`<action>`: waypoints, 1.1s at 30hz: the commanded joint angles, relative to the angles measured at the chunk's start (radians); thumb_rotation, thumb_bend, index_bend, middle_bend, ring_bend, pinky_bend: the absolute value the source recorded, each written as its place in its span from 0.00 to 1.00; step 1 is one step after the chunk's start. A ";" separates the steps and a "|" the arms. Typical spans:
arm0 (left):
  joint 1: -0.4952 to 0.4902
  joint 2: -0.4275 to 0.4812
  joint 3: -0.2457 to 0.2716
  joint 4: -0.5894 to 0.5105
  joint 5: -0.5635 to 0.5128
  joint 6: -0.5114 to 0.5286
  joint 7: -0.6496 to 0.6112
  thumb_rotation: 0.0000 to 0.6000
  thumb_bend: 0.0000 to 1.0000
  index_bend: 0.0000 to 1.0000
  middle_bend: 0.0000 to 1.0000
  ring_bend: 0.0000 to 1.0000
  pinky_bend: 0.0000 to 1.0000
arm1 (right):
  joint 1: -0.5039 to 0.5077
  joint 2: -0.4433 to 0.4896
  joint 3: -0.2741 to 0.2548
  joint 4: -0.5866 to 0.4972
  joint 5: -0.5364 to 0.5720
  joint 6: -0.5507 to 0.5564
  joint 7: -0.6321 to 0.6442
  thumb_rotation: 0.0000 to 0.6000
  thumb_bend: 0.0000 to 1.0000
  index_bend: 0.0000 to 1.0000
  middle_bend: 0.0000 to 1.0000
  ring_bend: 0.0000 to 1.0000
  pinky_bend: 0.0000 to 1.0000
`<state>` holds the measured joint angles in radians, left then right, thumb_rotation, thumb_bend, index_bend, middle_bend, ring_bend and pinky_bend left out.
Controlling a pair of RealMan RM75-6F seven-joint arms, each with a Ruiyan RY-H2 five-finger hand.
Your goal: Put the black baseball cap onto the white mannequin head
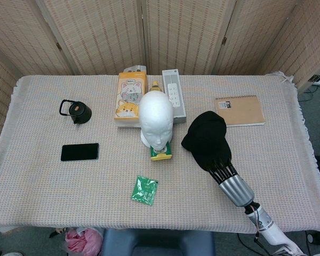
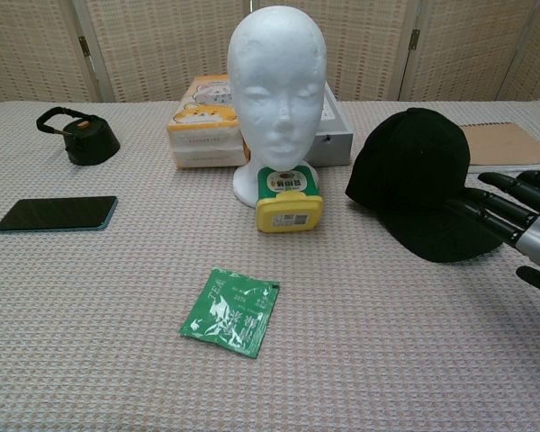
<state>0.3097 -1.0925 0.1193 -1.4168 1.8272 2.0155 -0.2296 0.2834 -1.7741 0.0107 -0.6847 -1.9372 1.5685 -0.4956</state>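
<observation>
The black baseball cap lies flat on the table, right of the white mannequin head, which stands upright at the table's middle. My right hand reaches in from the front right with its fingers stretched out and apart. The fingertips are at the cap's brim, over its near edge. It holds nothing. My left hand shows in neither view.
A yellow-lidded jar sits in front of the mannequin's base, a green tea sachet nearer me. A tan notebook lies behind the cap. A phone, a black lid, a cat-print box and a grey box are further off.
</observation>
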 commanded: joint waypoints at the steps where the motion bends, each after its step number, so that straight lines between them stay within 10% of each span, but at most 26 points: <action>1: 0.000 0.002 0.001 -0.002 -0.001 -0.001 -0.003 1.00 0.07 0.08 0.05 0.04 0.14 | 0.018 -0.017 -0.009 0.036 0.007 -0.016 -0.019 1.00 0.16 0.08 0.16 0.13 0.26; 33: 0.000 0.007 -0.012 -0.022 -0.034 -0.022 0.000 1.00 0.07 0.07 0.05 0.04 0.14 | 0.098 -0.226 -0.097 0.508 0.079 0.003 0.093 1.00 0.18 0.18 0.31 0.27 0.29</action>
<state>0.3100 -1.0851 0.1070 -1.4390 1.7926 1.9941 -0.2303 0.3806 -1.9975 -0.0835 -0.1803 -1.8605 1.5679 -0.4057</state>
